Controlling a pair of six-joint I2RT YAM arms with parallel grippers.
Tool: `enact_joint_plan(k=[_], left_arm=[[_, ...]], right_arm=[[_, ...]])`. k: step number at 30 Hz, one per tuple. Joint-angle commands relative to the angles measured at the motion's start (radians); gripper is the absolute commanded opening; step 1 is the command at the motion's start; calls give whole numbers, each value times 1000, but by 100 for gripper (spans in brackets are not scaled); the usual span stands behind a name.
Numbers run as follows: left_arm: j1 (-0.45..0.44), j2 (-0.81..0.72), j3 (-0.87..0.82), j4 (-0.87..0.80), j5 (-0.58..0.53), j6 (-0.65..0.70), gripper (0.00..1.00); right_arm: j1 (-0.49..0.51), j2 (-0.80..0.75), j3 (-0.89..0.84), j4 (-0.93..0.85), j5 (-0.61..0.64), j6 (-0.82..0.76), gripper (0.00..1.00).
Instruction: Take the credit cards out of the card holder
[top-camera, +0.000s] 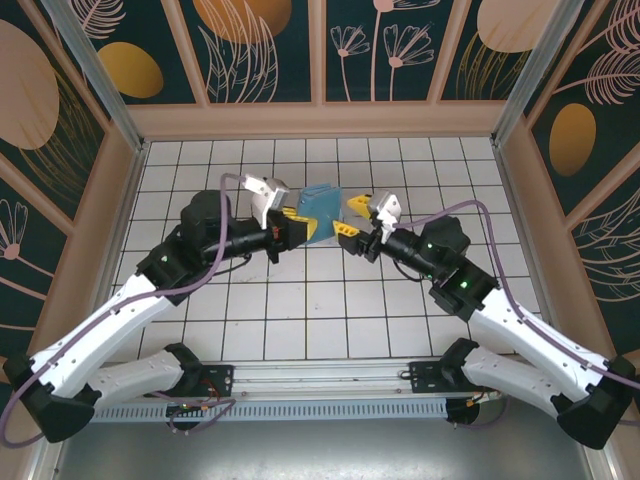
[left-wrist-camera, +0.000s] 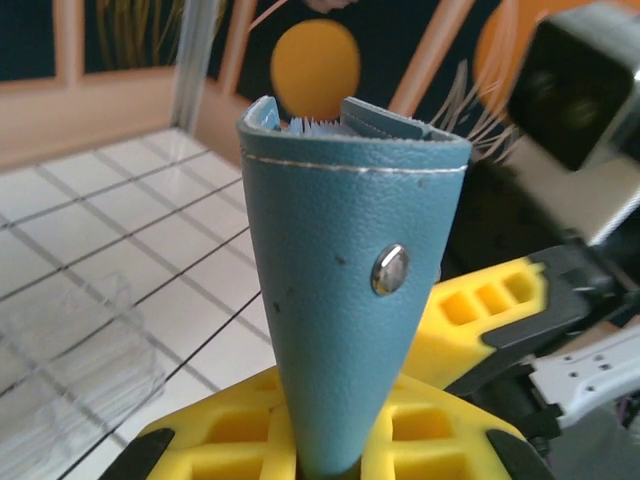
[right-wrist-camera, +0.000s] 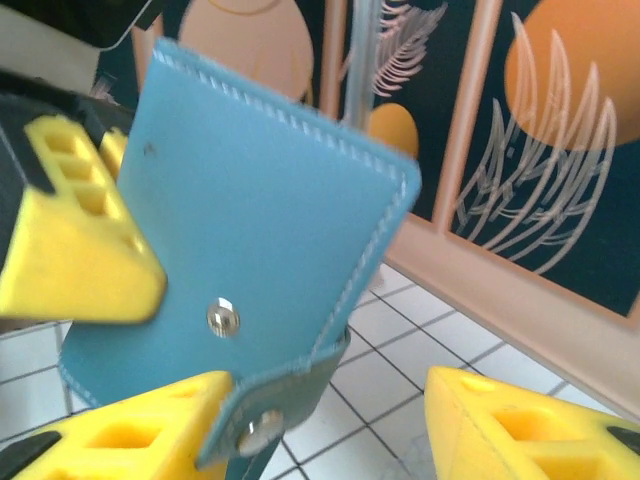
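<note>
My left tool (left-wrist-camera: 330, 445), its yellow fingers honeycombed, is clamped on the base of the card holder (left-wrist-camera: 350, 300), which it holds off the white tiled surface (left-wrist-camera: 90, 200). The holder is grainy teal leather with white stitching and a metal snap. Thin pale edges show in its open top. My right tool (top-camera: 352, 218) gapes just beside it, gripping nothing. A clear plastic tray (left-wrist-camera: 70, 390) lies beyond.

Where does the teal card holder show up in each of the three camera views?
Top external: the card holder is a small teal patch at upper centre.
Left wrist: the card holder stands upright in the middle, open edge on top.
Right wrist: the card holder sits left of centre, tilted.
Shared landmark: the white tiled table, visible in every view.
</note>
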Motion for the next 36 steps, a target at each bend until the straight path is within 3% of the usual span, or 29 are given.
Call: enact_joint_plan(k=[1, 8, 26, 36], left_arm=[[3, -55, -41, 167, 120, 20, 0], [3, -88, -51, 230, 299, 76, 0], [3, -174, -182, 388, 542, 352, 1], [3, -155, -193, 350, 681, 553, 4]], right_arm=[[-5, -53, -10, 108, -146, 9, 51], [-6, -85, 13, 159, -345, -8, 47], [-5, -134, 53, 140, -475, -48, 37], [3, -95, 86, 78, -728, -103, 36]])
